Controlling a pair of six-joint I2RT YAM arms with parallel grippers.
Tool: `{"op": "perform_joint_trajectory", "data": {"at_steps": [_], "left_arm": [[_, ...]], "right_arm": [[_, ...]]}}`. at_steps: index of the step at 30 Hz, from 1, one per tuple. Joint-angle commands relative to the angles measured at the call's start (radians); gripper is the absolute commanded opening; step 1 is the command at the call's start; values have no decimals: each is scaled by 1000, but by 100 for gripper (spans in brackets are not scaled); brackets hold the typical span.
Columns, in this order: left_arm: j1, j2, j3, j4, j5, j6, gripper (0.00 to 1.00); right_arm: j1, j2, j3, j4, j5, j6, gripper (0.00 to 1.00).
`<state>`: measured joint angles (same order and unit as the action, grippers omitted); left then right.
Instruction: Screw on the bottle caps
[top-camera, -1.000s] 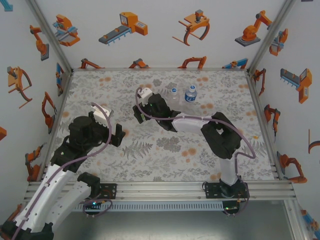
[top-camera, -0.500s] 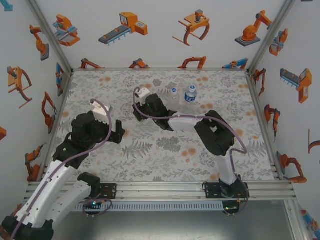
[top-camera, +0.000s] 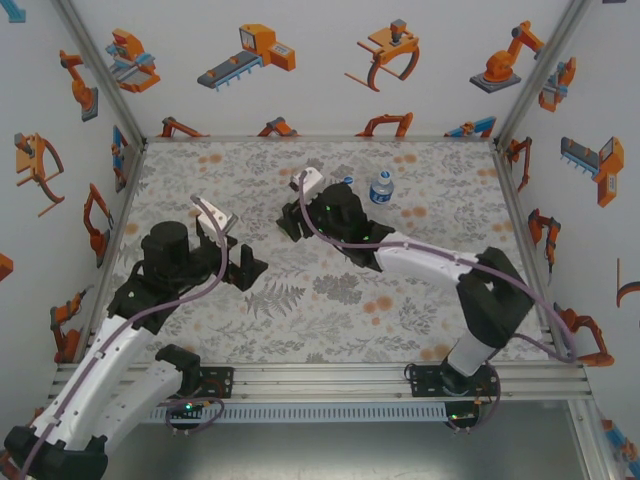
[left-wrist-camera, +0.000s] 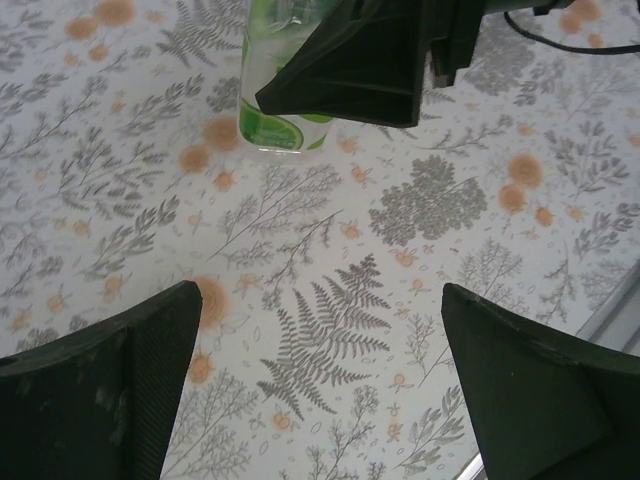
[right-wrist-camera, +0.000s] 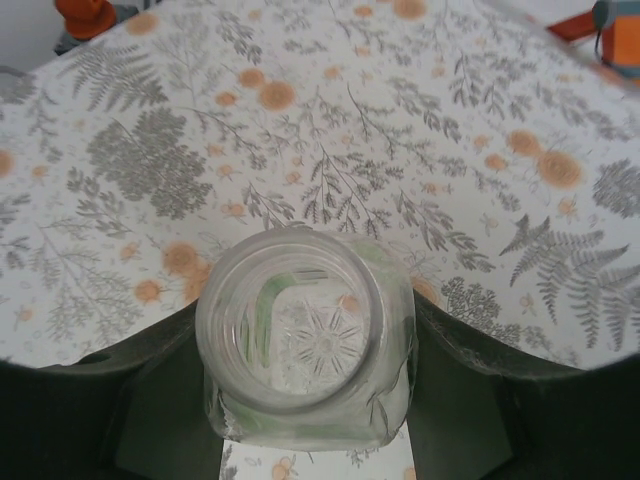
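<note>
Fingers (right-wrist-camera: 120, 410) of the right gripper (right-wrist-camera: 305, 325) clamp the green bottle (left-wrist-camera: 275, 115), mouth open and uncapped, left of bench (top-camera: 330, 330) centre.
Left gripper (left-wrist-camera: 320, 300) hangs spread wide, holding nothing. Labelled bottle (top-camera: 381, 190) by the back edge looks capped; a third bottle (top-camera: 347, 181) is mostly hidden behind the right arm (top-camera: 430, 262). Where the loose cap lies I cannot tell.

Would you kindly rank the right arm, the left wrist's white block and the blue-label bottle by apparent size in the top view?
1. right arm
2. white block and blue-label bottle look alike; the block sits nearer the camera, so unranked.
</note>
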<state>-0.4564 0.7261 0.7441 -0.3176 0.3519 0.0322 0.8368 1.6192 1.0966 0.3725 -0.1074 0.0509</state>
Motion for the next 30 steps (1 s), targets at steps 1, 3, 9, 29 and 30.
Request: {"op": "perform_joint_trajectory", "data": {"at_steps": [1,3,9,29,30], "left_arm": [[-3,45,13,126,137,19,97],[-12,74,11,182,176,21,97],[-60,158,3,382,266,51,97],[-146,396,110,667,606,0,97],[-150,406,114,680,627,-13,96]], "right_arm": [[2,-105,-37,-95,-48,-59,28],[2,-169,-54,-138,-56,-76,28],[2,-344,-83,-303,-81,-133,27],[2,-646,-136,-402,-317,-35,27],[1,-650,-141,-381,-328,-19,27]]}}
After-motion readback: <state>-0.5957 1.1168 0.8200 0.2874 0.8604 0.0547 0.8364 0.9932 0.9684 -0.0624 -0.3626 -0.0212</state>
